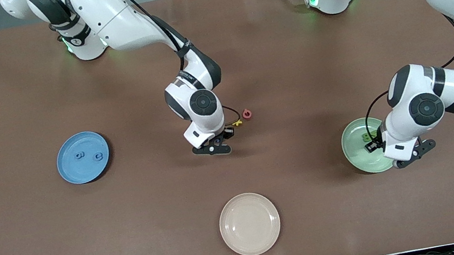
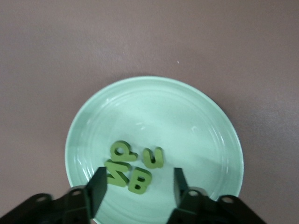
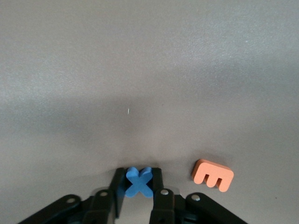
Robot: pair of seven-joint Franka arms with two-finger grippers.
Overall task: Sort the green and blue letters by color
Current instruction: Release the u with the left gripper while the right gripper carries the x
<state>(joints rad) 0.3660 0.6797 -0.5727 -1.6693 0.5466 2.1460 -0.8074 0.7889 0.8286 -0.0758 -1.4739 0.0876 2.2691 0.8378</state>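
Lift blue X [image 3: 138,181], clamped in right gripper [image 3: 138,196] fingers mid-surface, straight up, clearing orange E [image 3: 212,175]; left gripper [image 2: 136,186] fingers apart over green plate [image 2: 205,116].

I get even overhead light, soft shadows on the table [image 1: 40,235]; the left wrist view's lower edge blurs.

Toy letters only — green P [image 2: 122,151], U [image 2: 154,157], N [image 2: 117,172], B [image 2: 139,181] on green plate [image 2: 205,116], blue X [image 3: 138,182], orange E [image 3: 213,175] — no printed text

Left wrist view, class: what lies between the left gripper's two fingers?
In the left wrist view, the green B lies on the green plate below the open left gripper.
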